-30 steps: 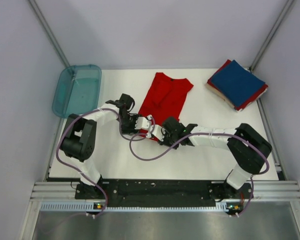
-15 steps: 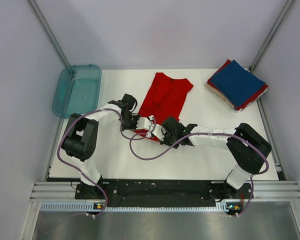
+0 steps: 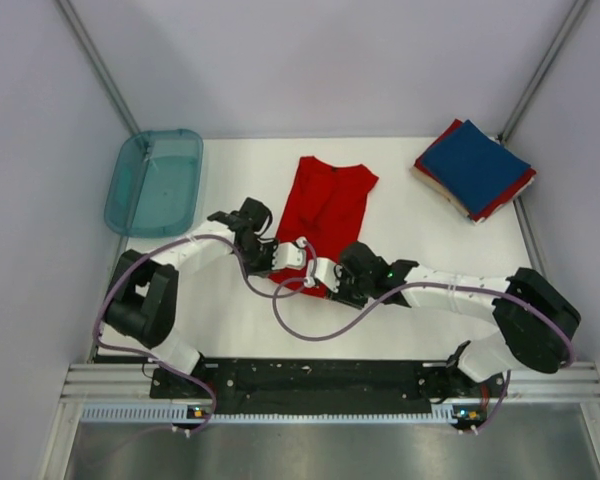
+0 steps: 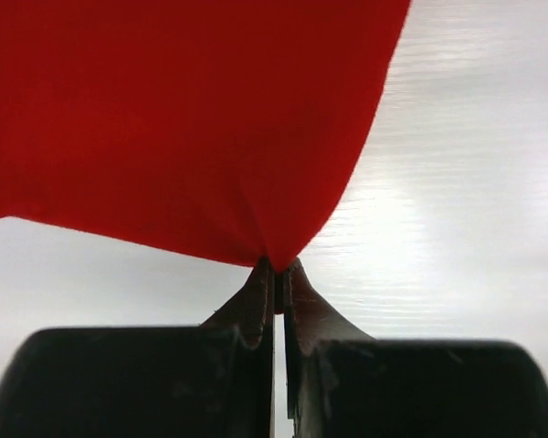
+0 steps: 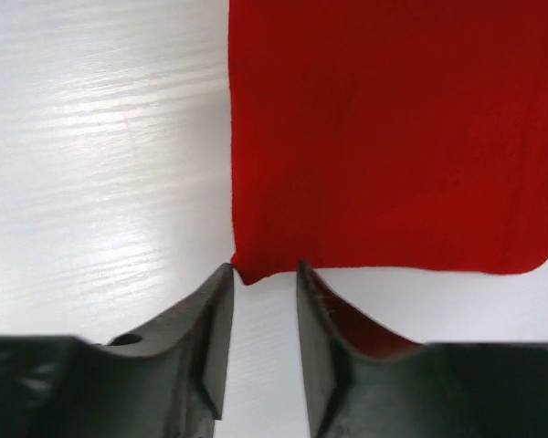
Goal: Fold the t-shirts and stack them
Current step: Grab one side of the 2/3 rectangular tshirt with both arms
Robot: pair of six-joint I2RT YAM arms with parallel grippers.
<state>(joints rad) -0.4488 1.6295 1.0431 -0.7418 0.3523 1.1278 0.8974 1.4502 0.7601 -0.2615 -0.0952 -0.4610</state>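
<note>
A red t-shirt [image 3: 328,200] lies spread lengthwise in the middle of the tabletop [image 3: 430,270], its collar end far and its hem end near. At the near end the cloth is gathered up off the surface where the left tool [image 4: 276,272] has its jaws pressed together on a corner of the fabric. The right tool [image 5: 265,274] sits just beside it, with its jaws a little apart. Another corner of the same shirt lies flat at the mouth of that gap and is not clamped. At the far right corner rests a stack of folded t-shirts [image 3: 475,165], navy on top and red beneath. A teal tray [image 3: 155,185] sits at the far left.
</note>
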